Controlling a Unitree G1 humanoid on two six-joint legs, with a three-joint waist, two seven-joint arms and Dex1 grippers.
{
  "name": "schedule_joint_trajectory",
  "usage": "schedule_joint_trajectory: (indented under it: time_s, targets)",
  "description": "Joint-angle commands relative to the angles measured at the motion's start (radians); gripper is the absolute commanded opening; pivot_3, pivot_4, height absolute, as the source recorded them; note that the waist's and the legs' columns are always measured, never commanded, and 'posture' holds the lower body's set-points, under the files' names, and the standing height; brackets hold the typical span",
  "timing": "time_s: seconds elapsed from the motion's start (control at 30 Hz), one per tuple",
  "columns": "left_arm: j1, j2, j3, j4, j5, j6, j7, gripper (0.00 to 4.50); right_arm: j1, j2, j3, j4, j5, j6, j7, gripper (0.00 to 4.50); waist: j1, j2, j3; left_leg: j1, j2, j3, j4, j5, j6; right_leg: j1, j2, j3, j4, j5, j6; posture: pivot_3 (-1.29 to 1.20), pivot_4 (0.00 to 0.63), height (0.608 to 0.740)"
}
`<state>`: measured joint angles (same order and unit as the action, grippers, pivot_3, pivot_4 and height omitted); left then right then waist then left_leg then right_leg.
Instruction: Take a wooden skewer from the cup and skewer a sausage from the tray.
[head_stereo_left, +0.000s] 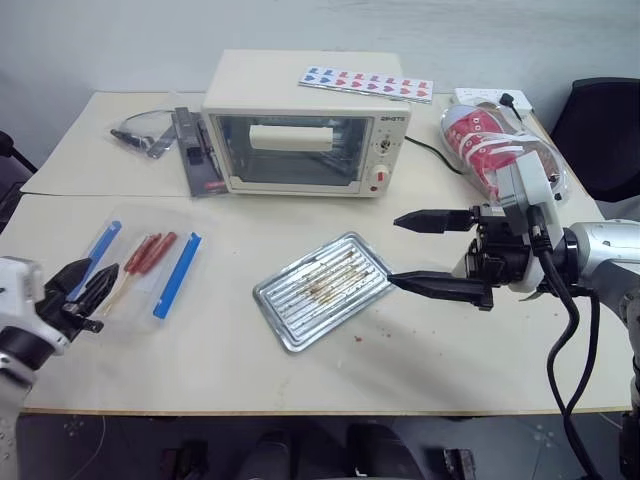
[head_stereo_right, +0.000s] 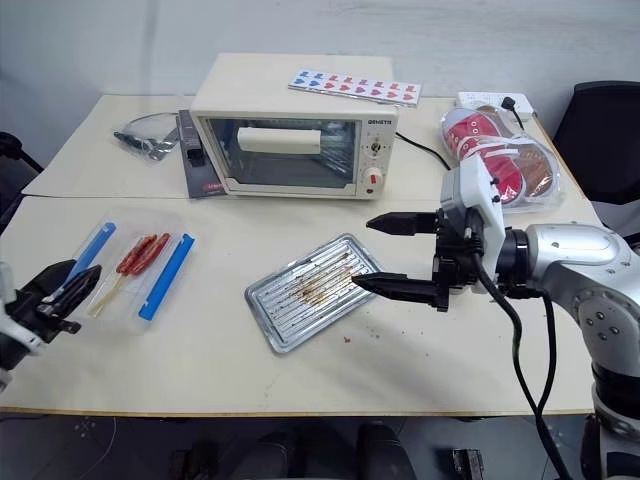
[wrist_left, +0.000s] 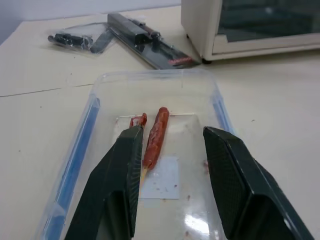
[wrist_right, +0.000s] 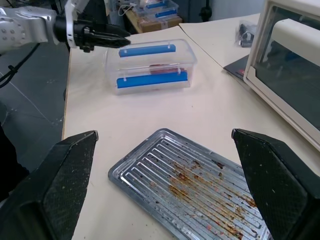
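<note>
The silver tray (head_stereo_left: 322, 290) lies mid-table, ribbed and grease-stained, with nothing on it. At the left stands a clear plastic box (head_stereo_left: 140, 270) with blue clips. Inside it lies a reddish-brown sausage (wrist_left: 155, 135) with a thin pale wooden skewer (head_stereo_right: 105, 295) sticking out of its near end. A second red sausage (wrist_left: 139, 120) lies beside it, partly behind a finger. My left gripper (wrist_left: 172, 131) is at the box's near end, open, holding nothing. My right gripper (head_stereo_left: 415, 250) hovers wide open just right of the tray. The cup is out of view.
A cream toaster oven (head_stereo_left: 300, 125) stands at the back with a sticker sheet (head_stereo_left: 365, 83) on top. A clear bag of red-and-white shoes (head_stereo_left: 495, 150) lies back right. A bag of black tools (head_stereo_left: 145, 135) lies back left. A black chair (head_stereo_left: 610, 130) stands off the right edge.
</note>
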<state>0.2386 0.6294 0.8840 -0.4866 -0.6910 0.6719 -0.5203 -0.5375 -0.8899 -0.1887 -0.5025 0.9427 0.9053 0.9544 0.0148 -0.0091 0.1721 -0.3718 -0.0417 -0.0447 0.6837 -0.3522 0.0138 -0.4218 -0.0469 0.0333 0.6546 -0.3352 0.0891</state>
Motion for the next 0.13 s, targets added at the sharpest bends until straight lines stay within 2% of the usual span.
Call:
schedule_joint_trajectory:
  time_s: [0.03,0.13]
  targets:
    - [0.116,0.053,0.207,-0.037,-0.170,0.093,-0.089,1.96,-0.006,-0.038,-0.015,0.006,0.034,0.010,0.043,4.50,-0.004,0.000,0.000,0.000,0.000,0.000,0.000,0.000,0.000,0.000,0.000,0.000,0.000,0.000,0.000,0.00,0.150,0.740]
    - [0.223,0.083,0.290,-0.035,-0.179,0.095,-0.154,1.96,0.013,-0.055,-0.008,0.021,0.023,0.001,0.075,4.50,-0.004,0.000,0.000,0.000,0.000,0.000,0.000,0.000,0.000,0.001,0.000,0.000,-0.001,0.000,0.000,0.00,0.150,0.740]
